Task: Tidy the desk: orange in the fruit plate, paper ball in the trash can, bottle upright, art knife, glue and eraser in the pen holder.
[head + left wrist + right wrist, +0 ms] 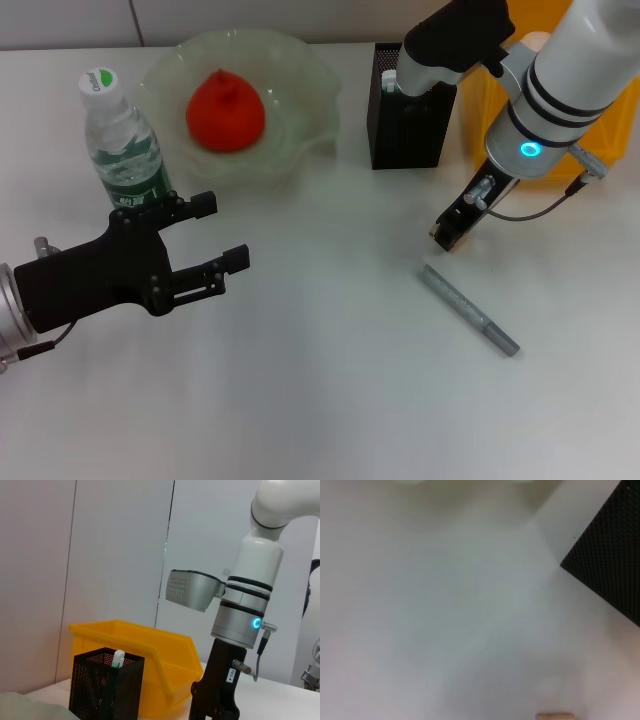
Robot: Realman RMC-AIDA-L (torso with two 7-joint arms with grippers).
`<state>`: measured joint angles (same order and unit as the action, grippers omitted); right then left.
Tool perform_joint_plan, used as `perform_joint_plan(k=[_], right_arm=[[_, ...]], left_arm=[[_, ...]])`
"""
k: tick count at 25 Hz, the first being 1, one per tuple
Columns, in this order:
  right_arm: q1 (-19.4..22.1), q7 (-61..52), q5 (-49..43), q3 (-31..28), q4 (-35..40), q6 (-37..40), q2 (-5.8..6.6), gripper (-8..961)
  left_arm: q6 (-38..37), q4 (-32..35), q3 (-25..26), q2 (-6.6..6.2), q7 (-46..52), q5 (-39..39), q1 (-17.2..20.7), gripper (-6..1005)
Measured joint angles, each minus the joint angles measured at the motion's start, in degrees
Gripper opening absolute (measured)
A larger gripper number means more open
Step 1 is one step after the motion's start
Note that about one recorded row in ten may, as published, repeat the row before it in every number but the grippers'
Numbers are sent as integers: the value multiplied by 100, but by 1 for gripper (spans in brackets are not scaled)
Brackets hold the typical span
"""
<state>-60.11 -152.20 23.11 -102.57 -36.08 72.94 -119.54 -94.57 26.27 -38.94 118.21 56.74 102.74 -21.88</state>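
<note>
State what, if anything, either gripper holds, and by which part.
Whether anything is held is unclear. The left gripper hovers open beside the water bottle; the right gripper hangs near the art knife, its grasp unclear.

My orange (225, 110) sits in the green plate (310, 90). Bottle (122, 140) stands upright beside it. Grey knife (468, 309) lies flat on the desk, near the black mesh holder (405, 125).
</note>
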Motion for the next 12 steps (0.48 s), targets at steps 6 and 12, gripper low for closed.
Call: perform_joint_plan(k=[6,12], right_arm=[[7,0,2,0,-3,0,0,290],[22,3,74,0,-66,19,-7,264]], left_arm=[[-12,-7,0,0,-3,0,0,785],[-18,-16,0,0,-12,-25,1,785]])
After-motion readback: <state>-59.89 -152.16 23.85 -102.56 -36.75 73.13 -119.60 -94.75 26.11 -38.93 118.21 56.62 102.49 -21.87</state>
